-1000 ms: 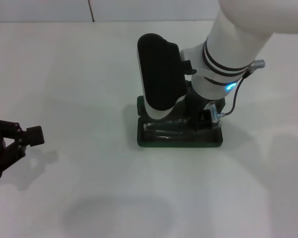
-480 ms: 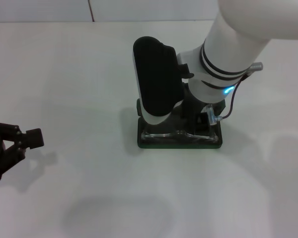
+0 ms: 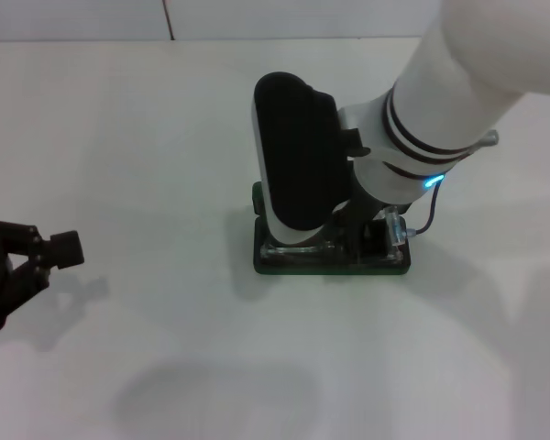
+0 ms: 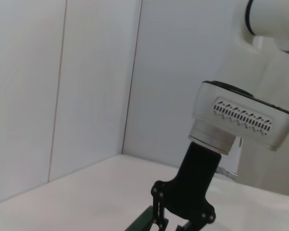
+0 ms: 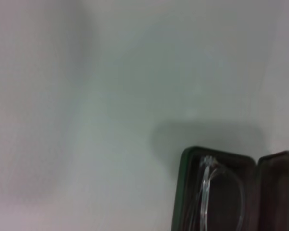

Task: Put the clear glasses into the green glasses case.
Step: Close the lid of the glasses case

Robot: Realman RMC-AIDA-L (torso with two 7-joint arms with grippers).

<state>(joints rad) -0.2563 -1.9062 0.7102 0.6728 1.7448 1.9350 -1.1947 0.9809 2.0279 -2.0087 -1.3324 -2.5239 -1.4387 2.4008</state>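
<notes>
The green glasses case [image 3: 330, 264] lies open on the white table, mid-view from the head camera. The clear glasses [image 3: 298, 246] rest inside it, partly hidden by my right arm. In the right wrist view the clear glasses [image 5: 216, 190] lie in the lined tray of the case [image 5: 183, 192], with the lid [image 5: 279, 192] beside it. My right gripper [image 3: 371, 238] hangs low over the right end of the case, mostly covered by its own wrist. My left gripper [image 3: 38, 266] sits nearly closed and holding nothing at the table's left edge, far from the case.
The table is bare white around the case. A white wall with a vertical seam [image 3: 168, 18] runs along the back. In the left wrist view, the right arm's wrist [image 4: 241, 118] stands above a green edge of the case [image 4: 140, 224].
The right wrist has shifted a little to the right and higher over the case. The glasses stay in the case. The left arm has not moved.
</notes>
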